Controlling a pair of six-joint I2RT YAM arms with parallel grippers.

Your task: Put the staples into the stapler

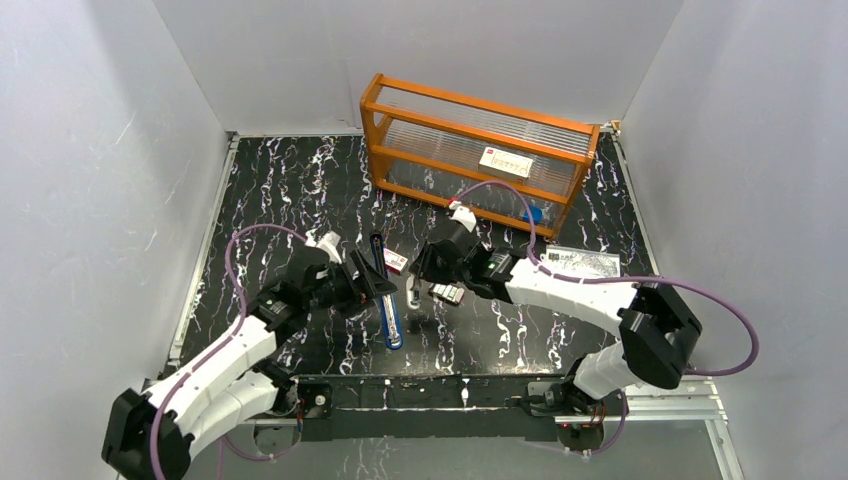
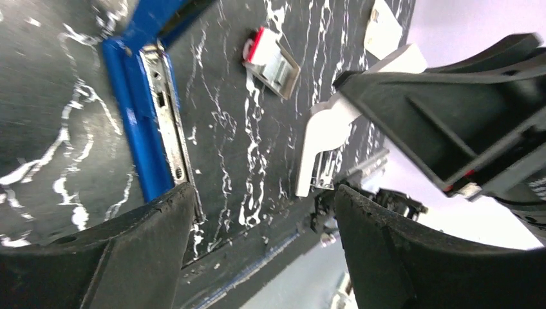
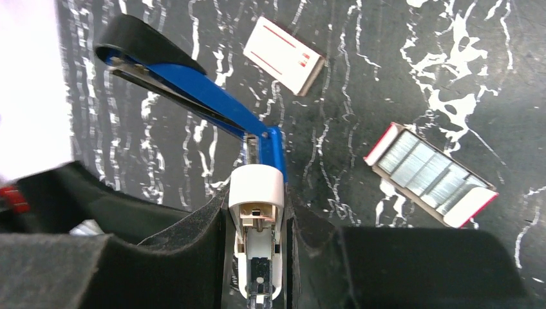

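Note:
The blue stapler (image 1: 389, 305) lies open on the black marbled table, its metal channel (image 2: 165, 112) facing up and its black-tipped arm (image 3: 187, 84) raised. My left gripper (image 1: 368, 280) hangs open just left of it, and its fingers (image 2: 129, 251) hold nothing. A cardboard tray of silvery staples (image 3: 430, 174) with red ends lies to the right of the stapler, and the tray (image 2: 273, 61) also appears in the left wrist view. My right gripper (image 3: 257, 232) is shut on a small white rounded object (image 3: 256, 193) beside the stapler's near end.
A red-and-white box sleeve (image 3: 283, 55) lies by the stapler's far end. An orange rack with clear panels (image 1: 480, 150) stands at the back, and a printed packet (image 1: 585, 262) lies behind my right arm. White walls close in the table on three sides.

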